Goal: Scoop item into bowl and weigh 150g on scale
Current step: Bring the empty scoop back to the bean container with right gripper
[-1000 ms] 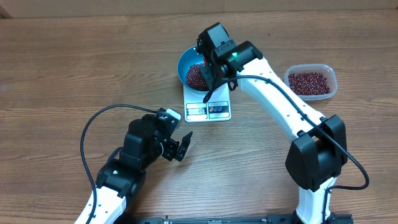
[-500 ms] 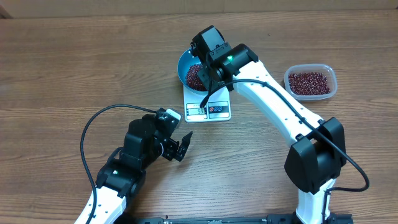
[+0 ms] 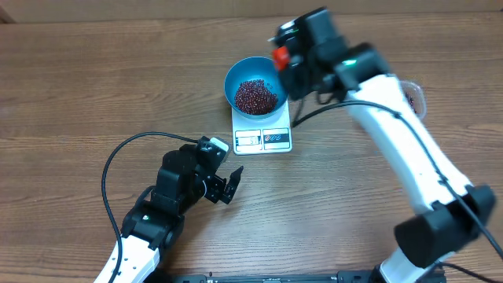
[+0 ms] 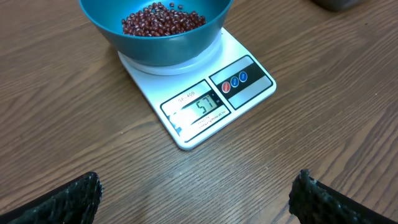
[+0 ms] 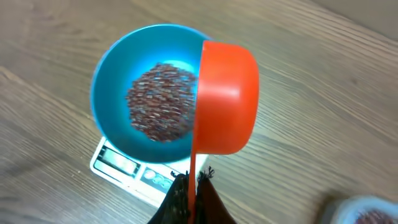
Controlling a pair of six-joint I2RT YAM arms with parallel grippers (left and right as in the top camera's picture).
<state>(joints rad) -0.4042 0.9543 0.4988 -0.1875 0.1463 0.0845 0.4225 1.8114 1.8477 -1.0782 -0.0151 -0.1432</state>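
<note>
The blue bowl [image 3: 254, 85] stands on the white scale [image 3: 263, 135] with a pile of red-brown beans [image 3: 256, 96] inside. The scale's display [image 4: 199, 107] shows digits. My right gripper [image 5: 193, 180] is shut on the thin handle of an orange scoop [image 5: 227, 99]. The scoop is turned on its side just right of the bowl's rim [image 5: 106, 74], with its inside hidden. From overhead the scoop [image 3: 279, 56] shows beside the bowl's far right edge. My left gripper [image 3: 228, 187] rests low over the table, short of the scale, open, with bare wood between its fingers [image 4: 68, 199].
A clear plastic tub [image 3: 415, 94] with more beans sits to the right, mostly hidden behind my right arm. Its blurred edge [image 5: 367, 211] shows in the right wrist view. A black cable [image 3: 130, 149] loops left of my left arm.
My right arm has swung from over the bowl up and to the right, carrying the scoop off the bean pile. The left arm has not moved.
</note>
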